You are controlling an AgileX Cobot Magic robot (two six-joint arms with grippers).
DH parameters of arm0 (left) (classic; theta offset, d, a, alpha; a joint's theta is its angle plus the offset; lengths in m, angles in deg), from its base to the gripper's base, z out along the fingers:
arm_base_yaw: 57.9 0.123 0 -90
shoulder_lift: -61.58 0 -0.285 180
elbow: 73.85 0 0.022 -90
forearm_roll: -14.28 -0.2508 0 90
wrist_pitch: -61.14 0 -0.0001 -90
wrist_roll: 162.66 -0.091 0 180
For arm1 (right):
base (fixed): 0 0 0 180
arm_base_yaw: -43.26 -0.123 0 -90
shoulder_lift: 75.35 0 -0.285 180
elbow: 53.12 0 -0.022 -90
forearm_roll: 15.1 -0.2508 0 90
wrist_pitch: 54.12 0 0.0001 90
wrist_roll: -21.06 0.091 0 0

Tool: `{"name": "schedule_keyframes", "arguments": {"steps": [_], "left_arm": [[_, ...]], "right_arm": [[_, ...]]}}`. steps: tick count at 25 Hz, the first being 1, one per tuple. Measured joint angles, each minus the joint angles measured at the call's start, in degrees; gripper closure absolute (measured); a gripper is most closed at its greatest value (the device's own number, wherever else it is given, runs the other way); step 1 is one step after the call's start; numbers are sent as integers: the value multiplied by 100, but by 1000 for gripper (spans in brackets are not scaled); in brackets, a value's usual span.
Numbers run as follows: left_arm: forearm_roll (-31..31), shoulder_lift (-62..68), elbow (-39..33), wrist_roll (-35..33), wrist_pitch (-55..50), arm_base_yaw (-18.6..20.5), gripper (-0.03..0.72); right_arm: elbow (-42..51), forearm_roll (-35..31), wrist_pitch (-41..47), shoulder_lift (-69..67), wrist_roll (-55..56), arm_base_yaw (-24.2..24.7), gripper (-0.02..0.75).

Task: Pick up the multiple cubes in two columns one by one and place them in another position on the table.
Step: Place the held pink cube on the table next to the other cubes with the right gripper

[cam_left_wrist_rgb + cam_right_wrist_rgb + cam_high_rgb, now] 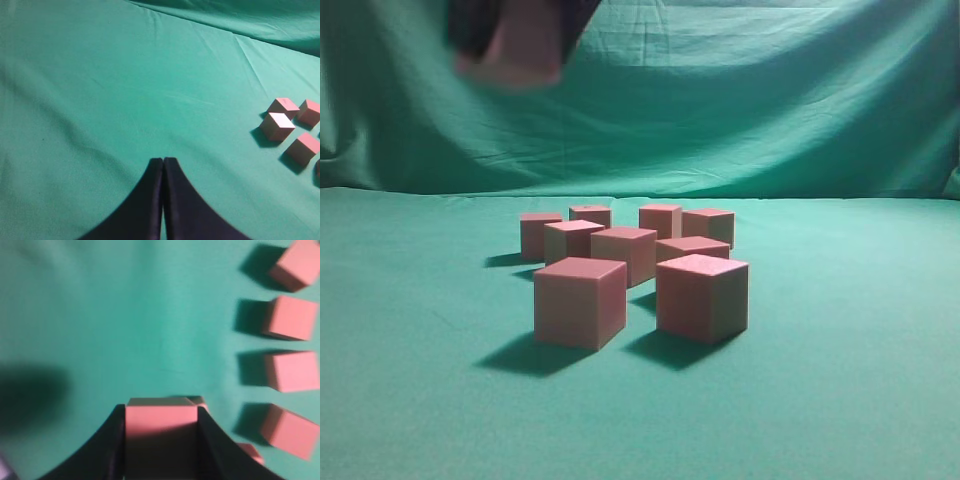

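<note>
Transport is the step in hand: my right gripper (161,440) clamps one cube (160,427) high above the table (860,400), my left gripper (163,165) rests pressed together, and next I need a bare spot away from the remaining cubes (640,275).

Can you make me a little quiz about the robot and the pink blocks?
1. True or false: the right gripper is carrying a cube above the table.
2. How many cubes sit on the table in the exterior view?
3. The left gripper jaws are: A) wide open, B) pressed together, C) squeezing a cube.

Key:
1. True; a cube sits between its jaws, up high.
2. Nine, counting from the nearest cube back.
3. B.
</note>
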Motion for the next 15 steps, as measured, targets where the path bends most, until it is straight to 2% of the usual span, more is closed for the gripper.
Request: {"name": "schedule_keyframes", "arguments": {"steps": [8, 15], "left_arm": [[0, 0, 0, 0, 0, 0, 688], [0, 0, 0, 0, 0, 0, 688]], "right_arm": [[12, -63, -519, -845, -78, -254, 486], [12, 467, -974, -1275, 421, -254, 486]]}}
